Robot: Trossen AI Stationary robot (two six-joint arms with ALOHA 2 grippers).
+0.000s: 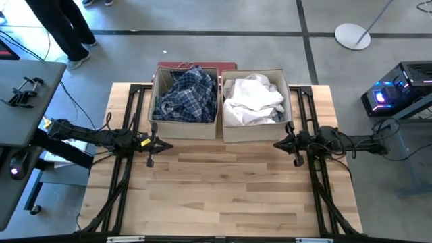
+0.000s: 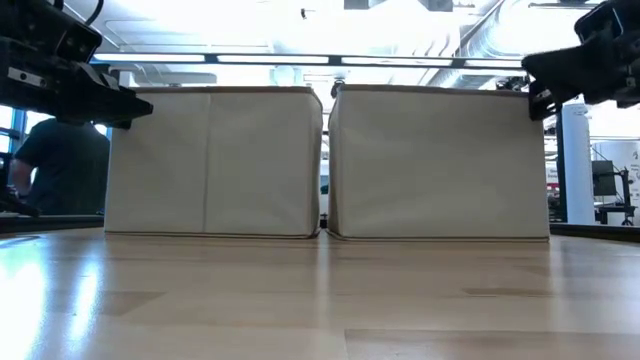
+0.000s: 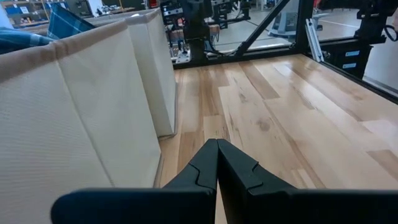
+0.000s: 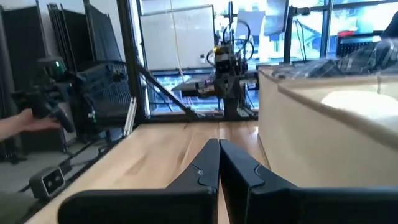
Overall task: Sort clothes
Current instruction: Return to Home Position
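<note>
Blue plaid shirt [image 1: 185,94] lies crumpled in the left beige box [image 1: 154,101] & white shirts [image 1: 251,100] are heaped in the right beige box [image 1: 288,101]; the 2 boxes stand side by side at the middle of the bench's [image 1: 223,196] far edge. Left gripper [image 1: 164,144] hangs just off the left box's front-left corner, toward the bench's left edge, jaws pressed together, holding nothing. Right gripper [image 1: 277,144] hangs just off the right box's front-right corner, toward the right edge, jaws also pressed together & empty, tips of both pointing inward at each other.
</note>
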